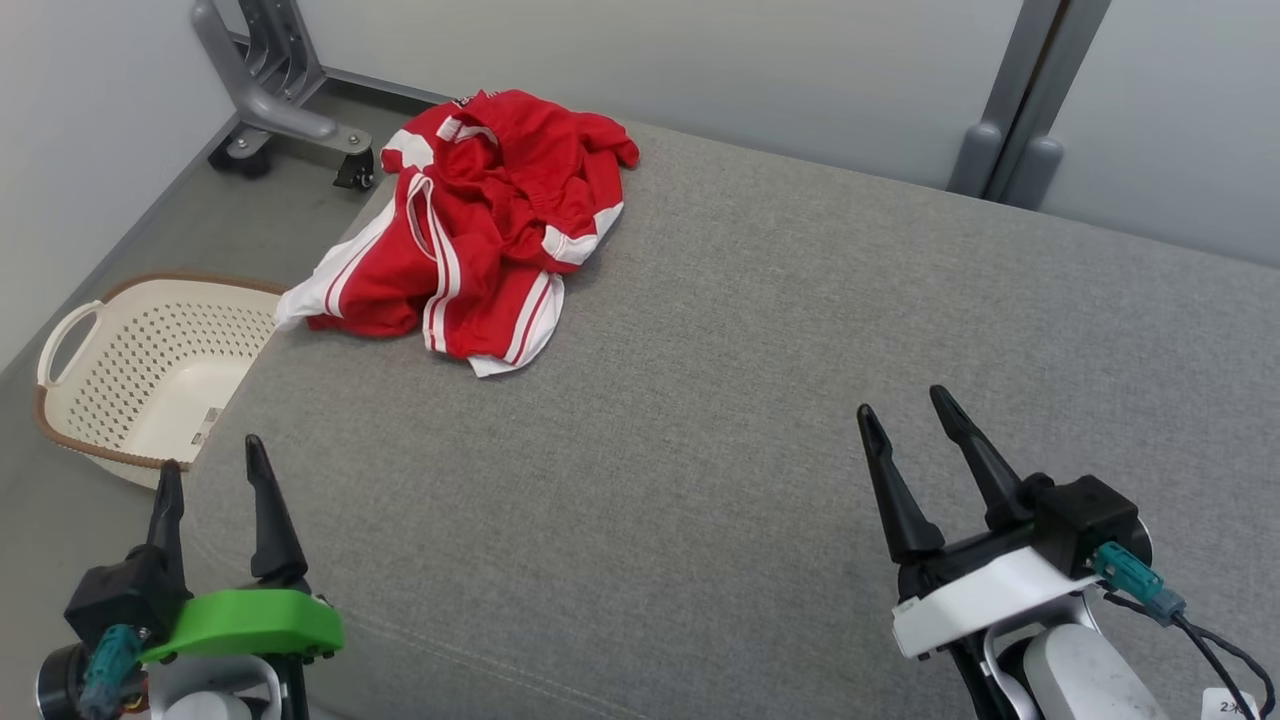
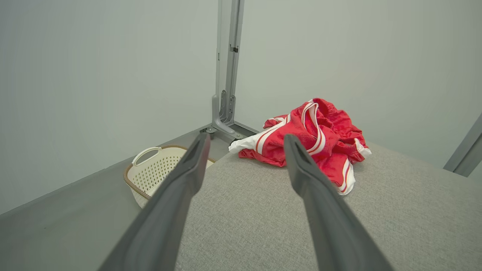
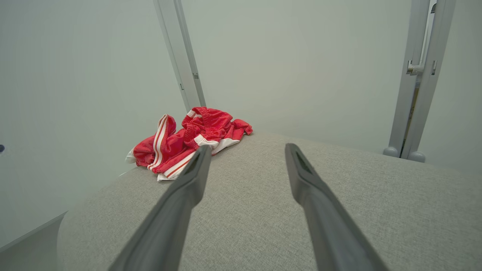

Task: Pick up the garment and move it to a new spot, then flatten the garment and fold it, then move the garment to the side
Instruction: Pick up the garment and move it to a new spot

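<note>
- Head view: a grey woven cushion surface [image 1: 760,400] fills most of the frame. Pale walls [image 1: 700,60] stand behind it, and a grey floor [image 1: 180,230] runs along its 9 o'clock side.
  - A cream perforated basket [image 1: 150,350] with a brown rim stands on the floor at 9 o'clock, and a grey metal stand [image 1: 270,90] on castors at 11 o'clock.
  - The garment [image 1: 480,230], red with white stripes and white trim, lies crumpled in a heap at 11 o'clock, on the surface's far corner. One white edge reaches the side nearest the basket.
  - The left gripper [image 1: 210,455] sits at 7 o'clock and the right gripper [image 1: 902,402] at 5 o'clock. Each has its fingers parted with nothing between them, and both are well apart from the garment.
- Left wrist view: the two dark fingers are spread over the surface's edge. The garment lies beyond them at 1 o'clock, bunched high, with a gathered elastic band at its top. The basket is at 9 o'clock on the floor.
- Right wrist view: the fingers are parted over bare grey fabric. The garment lies at 11 o'clock near the surface's rounded edge. One grey upright post [image 3: 180,56] rises behind it and another stands at 2 o'clock.
</note>
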`<state>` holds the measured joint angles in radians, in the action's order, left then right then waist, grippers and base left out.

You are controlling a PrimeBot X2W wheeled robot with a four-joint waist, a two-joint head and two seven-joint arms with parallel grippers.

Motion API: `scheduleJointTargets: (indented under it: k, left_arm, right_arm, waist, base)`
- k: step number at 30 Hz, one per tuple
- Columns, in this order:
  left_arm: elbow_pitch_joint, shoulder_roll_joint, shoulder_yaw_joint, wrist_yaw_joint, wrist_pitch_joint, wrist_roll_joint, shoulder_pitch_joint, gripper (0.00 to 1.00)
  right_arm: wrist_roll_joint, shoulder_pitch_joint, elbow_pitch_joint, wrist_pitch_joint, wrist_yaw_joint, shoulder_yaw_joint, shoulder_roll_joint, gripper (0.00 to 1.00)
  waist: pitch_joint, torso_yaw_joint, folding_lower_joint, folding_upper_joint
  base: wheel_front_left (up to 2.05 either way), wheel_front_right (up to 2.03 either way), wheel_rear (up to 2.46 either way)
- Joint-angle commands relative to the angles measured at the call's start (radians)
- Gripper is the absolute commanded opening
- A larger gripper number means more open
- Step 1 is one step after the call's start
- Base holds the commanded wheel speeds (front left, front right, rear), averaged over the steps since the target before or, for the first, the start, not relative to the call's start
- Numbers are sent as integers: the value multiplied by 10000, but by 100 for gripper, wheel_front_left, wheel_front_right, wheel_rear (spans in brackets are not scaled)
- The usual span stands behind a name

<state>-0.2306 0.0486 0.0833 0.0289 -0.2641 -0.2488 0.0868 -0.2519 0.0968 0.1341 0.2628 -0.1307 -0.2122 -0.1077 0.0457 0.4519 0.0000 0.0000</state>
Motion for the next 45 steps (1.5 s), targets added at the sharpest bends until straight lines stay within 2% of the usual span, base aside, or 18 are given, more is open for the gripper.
scheduleJointTargets:
  k: [1, 7, 9, 11, 14, 19, 22, 28, 30, 36, 40, 45]
  left_arm:
    - [93, 34, 121, -87, -7, -188, 289, 100]
    - [59, 60, 533, -349, -5, -545, 795, 100]
    - [-220, 271, 477, -665, 205, -772, 1309, 100]
    - [-337, 619, 572, -803, 514, -877, 1812, 100]
    - [-631, 1025, 667, -851, 1411, -1095, 2539, 100]
    - [-1405, 1892, 803, -739, 3482, -1441, 3945, 100]
    - [-2178, 2378, 853, -875, 4651, -1696, 4566, 100]
    - [-3588, 3211, 978, -1144, 6261, -2267, 5470, 100]
    - [-4091, 3540, 1032, -1173, 6588, -2277, 5642, 100]
    - [-5304, 4023, 1055, -1456, 7393, -2908, 6084, 100]
    - [-5946, 4195, 788, -1543, 7797, -3085, 6179, 100]
    - [-6765, 4323, 566, -1535, 7766, -2960, 6330, 100]
  right_arm:
    - [-52, 116, -20, 26, -1, -36, -100, 100]
    - [-90, 222, -202, 26, -1, 80, -151, 100]
    - [-132, 218, -236, 26, -1, 74, -187, 100]
    - [-139, 257, -251, 26, -1, 30, -209, 100]
    - [-146, 367, -284, 26, -1, -10, -225, 100]
    - [-223, 619, -327, 26, -1, -171, -292, 100]
    - [-242, 822, -369, 26, -1, -295, -351, 100]
    - [-309, 1231, -471, 26, -1, -375, -505, 100]
    - [-355, 1345, -490, 26, -1, -412, -536, 100]
    - [-474, 1592, -679, 26, 1, -245, -508, 100]
    - [-528, 1654, -780, 26, 1, -141, -519, 100]
    - [-542, 1772, -794, 26, 1, -190, -443, 100]
  waist:
    - [11, -93, 0, 0]
    - [93, -573, 0, 0]
    - [157, -780, 0, 0]
    - [238, -991, 0, 0]
    - [395, -1344, 0, 0]
    - [813, -2067, 0, 0]
    - [1146, -2608, 0, 0]
    - [1874, -3689, 0, 0]
    - [2072, -4052, 0, 0]
    - [2491, -4871, 0, 0]
    - [2736, -5160, 0, 0]
    - [2895, -5398, 0, 0]
  base:
    - [0, 0, 0]
    - [0, 0, 0]
    - [0, 0, 0]
    - [0, 0, 0]
    - [0, 0, 0]
    - [0, 0, 0]
    - [0, 0, 0]
    - [0, 0, 0]
    - [0, 0, 0]
    - [0, 0, 0]
    - [0, 0, 0]
    - [0, 0, 0]
